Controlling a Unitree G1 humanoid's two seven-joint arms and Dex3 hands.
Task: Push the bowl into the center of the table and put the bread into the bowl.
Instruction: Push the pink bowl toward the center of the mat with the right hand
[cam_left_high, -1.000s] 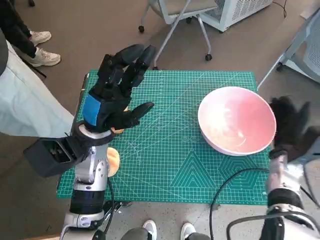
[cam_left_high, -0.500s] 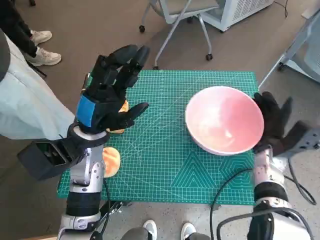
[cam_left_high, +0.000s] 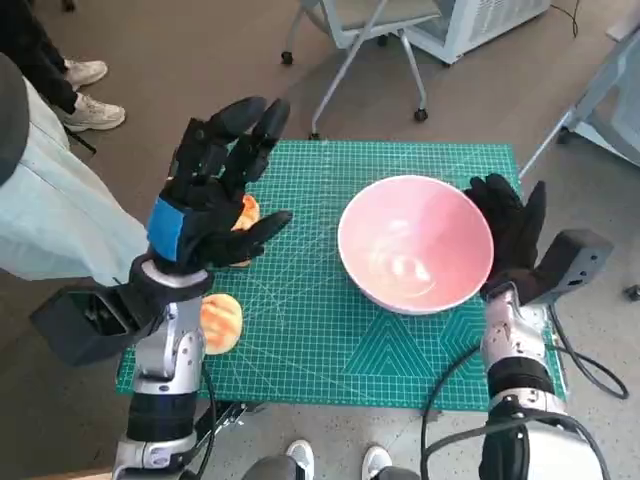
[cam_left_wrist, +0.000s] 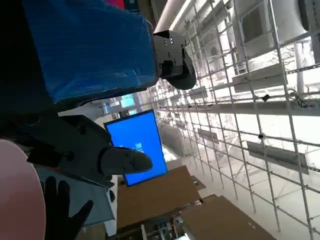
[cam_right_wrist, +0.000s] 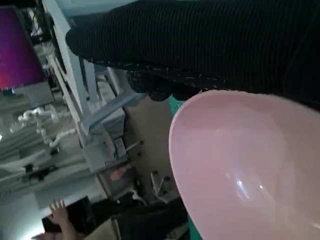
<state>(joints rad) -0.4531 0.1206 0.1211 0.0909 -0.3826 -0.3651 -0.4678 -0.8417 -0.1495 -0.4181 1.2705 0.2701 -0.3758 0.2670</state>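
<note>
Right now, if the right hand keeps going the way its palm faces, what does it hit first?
The right hand already seems to lie against the pink bowl on its right rim. Beyond the bowl lies bare green mat, then the bread near the far edge.

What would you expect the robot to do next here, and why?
Probably one more short push. The right hand rests against the pink bowl, which sits somewhat right of the green mat's middle, so it likely needs nudging a bit further left. The left hand hovers open above the bread at the mat's left edge, holding nothing.
</note>
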